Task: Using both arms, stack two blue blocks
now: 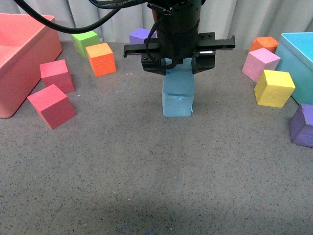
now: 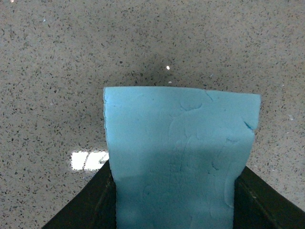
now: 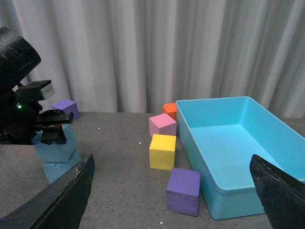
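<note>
In the front view my left gripper [image 1: 179,61] is shut on the upper blue block [image 1: 180,77]. That block rests on top of the lower blue block [image 1: 177,102] at the middle of the table. The left wrist view shows the held blue block [image 2: 176,157] between the black fingers [image 2: 81,212]. My right gripper [image 3: 171,162] is open and empty, off to the right and out of the front view. Its wrist view shows the blue stack [image 3: 57,157] under the left arm [image 3: 28,114].
A red bin [image 1: 19,54] stands at the left with two red cubes [image 1: 51,105], an orange cube [image 1: 100,58] and a green cube [image 1: 85,41]. A teal bin [image 1: 301,58] stands at the right beside pink [image 1: 260,63], yellow [image 1: 274,88] and purple [image 1: 304,125] cubes.
</note>
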